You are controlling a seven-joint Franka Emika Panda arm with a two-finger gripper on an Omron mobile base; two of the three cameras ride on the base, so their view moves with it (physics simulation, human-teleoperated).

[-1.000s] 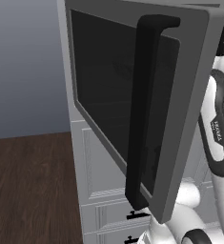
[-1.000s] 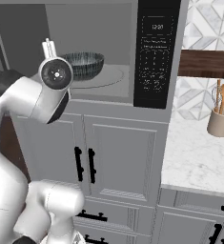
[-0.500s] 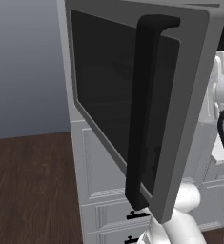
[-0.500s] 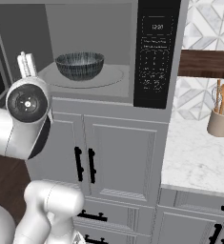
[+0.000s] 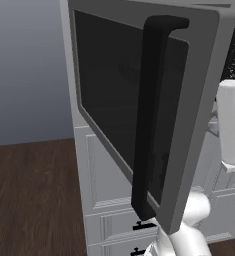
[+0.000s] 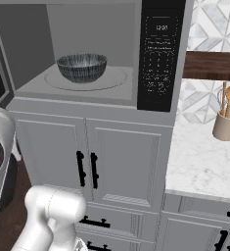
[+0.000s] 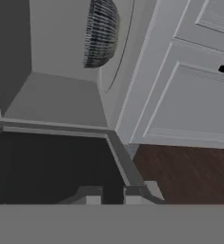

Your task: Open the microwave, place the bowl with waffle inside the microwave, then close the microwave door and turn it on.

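Microwave door point(image 5: 189, 100) hangs wide open at the left, black bar handle point(image 5: 151, 115) facing the left base camera, dark glass toward it. Next to the right, the microwave point(image 6: 87, 54) cavity is exposed and the bowl point(image 6: 82, 67) sits on the round turntable point(image 6: 114, 78) inside, upright, nothing touching it; whether the waffle is in it can't be told from this angle. Changes over the last second: the arm has swung out of the cavity, down and to the left, clear of the bowl, and the bowl hasn't moved. The end effector point(image 7: 113, 194) now looks across the inner face of the open door toward the cavity, its fingers point(image 7: 92, 195) drawn close together with nothing between them. So placement reads as done and released. What's left: shut the door, then press start on the control panel point(image 6: 159, 54) at the right of the cavity. Further right, utensil holder point(image 6: 225, 125) on the worktop point(image 6: 199, 166), well apart and irrelevant. Likely next move is to go around the door's free edge and push on its outer face.
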